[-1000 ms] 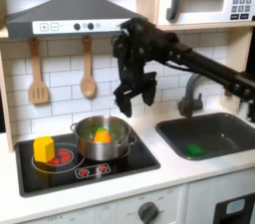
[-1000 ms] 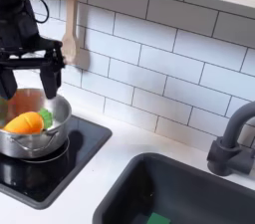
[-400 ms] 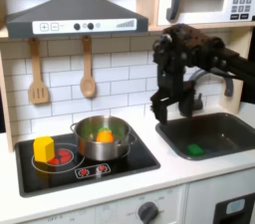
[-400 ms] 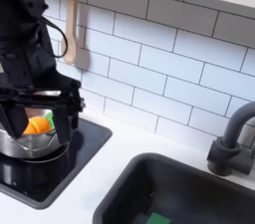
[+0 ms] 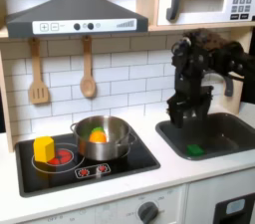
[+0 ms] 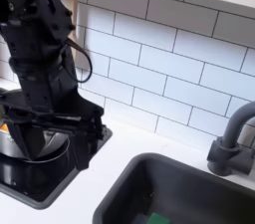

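Hanging beside the sink [image 5: 231, 140], the gripper [image 6: 62, 136] with jaws spread wide, holding nothing

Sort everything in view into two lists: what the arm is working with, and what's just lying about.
In hand: gripper, jaws apart, beside the sink; green piece in the sink.

Lying about: pot with orange piece; yellow block; wooden spoon; spatula; faucet.
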